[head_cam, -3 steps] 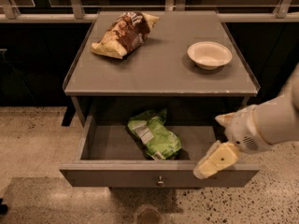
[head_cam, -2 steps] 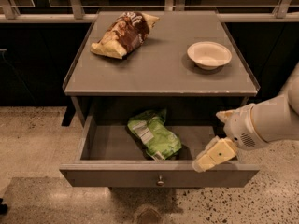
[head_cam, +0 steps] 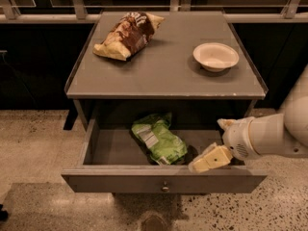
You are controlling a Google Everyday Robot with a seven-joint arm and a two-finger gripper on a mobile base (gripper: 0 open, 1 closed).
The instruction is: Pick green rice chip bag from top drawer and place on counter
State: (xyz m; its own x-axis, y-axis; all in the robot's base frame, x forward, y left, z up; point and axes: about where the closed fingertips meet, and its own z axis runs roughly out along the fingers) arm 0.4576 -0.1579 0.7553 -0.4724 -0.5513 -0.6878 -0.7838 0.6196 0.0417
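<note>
The green rice chip bag (head_cam: 159, 141) lies flat in the open top drawer (head_cam: 120, 180), near its middle, label panel up. My gripper (head_cam: 217, 141) hangs over the drawer's right part, just to the right of the bag and not touching it. Its two cream fingers are spread apart with nothing between them; the lower fingertip (head_cam: 208, 160) is near the bag's right edge and the drawer front. The grey counter (head_cam: 168, 66) sits above the drawer.
A brown-and-yellow chip bag (head_cam: 127, 35) lies on the counter's back left. A white bowl (head_cam: 215, 57) stands on its right side. A railing (head_cam: 154, 17) runs behind the cabinet. Speckled floor (head_cam: 33, 143) surrounds it.
My gripper has shifted slightly left and lower, closer to the green bag. The bag and the drawer have not moved.
</note>
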